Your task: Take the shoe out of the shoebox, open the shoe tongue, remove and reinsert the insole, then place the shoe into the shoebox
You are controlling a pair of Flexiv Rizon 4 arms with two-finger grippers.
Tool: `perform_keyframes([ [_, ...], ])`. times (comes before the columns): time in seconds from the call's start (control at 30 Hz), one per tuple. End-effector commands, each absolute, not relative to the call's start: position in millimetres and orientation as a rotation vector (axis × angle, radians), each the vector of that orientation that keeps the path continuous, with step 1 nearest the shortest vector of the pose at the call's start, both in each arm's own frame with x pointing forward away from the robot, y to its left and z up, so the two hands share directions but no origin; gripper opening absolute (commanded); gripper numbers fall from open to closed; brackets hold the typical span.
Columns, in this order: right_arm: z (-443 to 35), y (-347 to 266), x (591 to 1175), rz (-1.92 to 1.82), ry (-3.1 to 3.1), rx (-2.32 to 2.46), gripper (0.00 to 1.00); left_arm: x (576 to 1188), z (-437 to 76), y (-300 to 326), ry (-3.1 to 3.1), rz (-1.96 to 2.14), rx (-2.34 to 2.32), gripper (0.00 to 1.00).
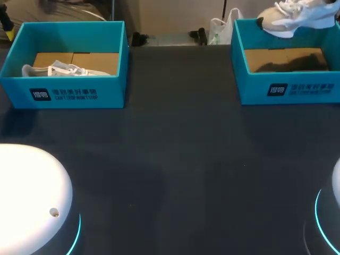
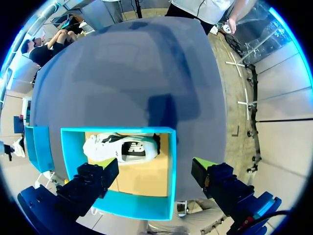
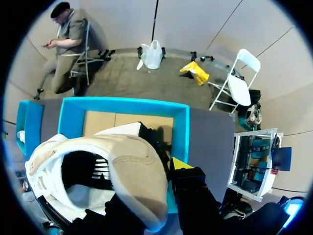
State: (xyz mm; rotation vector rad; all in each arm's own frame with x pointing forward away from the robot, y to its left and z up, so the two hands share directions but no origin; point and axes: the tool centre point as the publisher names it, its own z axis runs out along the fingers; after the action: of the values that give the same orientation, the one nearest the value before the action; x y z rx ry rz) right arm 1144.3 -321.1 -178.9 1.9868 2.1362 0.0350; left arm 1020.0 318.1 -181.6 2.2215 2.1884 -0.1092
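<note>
Two open teal shoeboxes sit well apart on a dark tabletop (image 1: 175, 159), one toward each far corner.

My right jaws hold a beige shoe (image 3: 132, 161) in the air. One yellow-tipped finger (image 3: 183, 171) presses the outside of the shoe's collar. The other finger appears to sit inside the opening, mostly hidden by the shoe. The shoe's rounded beige end points back toward the wrist, with its white lining and dark interior open toward the wrist. Under and ahead of these jaws is the right shoebox (image 3: 122, 103), whose brown cardboard floor is showing. From the head view, the beige shoe (image 1: 289, 18) hangs above the far right corner of that shoebox (image 1: 287, 90) and casts a shadow on the box floor.

My left jaws are spread wide and hold nothing, with both dark fingers (image 2: 95, 181) hanging above the left shoebox (image 2: 122, 131). The box lies below and ahead of the jaws. One finger is over its interior and the other is just past its side wall. A white shoe (image 2: 120, 148) with a dark side panel lies on its side in that box, along the wall farthest ahead of the jaws. From the head view, that white shoe (image 1: 58, 70) rests inside the left shoebox (image 1: 64, 93).
</note>
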Motion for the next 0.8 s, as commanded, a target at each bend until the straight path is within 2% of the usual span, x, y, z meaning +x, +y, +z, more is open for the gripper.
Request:
perform_keyframes([
  [0.03,-141.8,-310.5,1130.1,0.029,2.144,1.964,0.00,1019.2,-180.9,318.1,2.189,-0.105,2.223,1.00],
  [0.8,-136.4,-307.0,1127.1,-0.010,2.176,1.977,0.00,1019.2,-180.9,318.1,2.189,-0.105,2.223,1.00],
])
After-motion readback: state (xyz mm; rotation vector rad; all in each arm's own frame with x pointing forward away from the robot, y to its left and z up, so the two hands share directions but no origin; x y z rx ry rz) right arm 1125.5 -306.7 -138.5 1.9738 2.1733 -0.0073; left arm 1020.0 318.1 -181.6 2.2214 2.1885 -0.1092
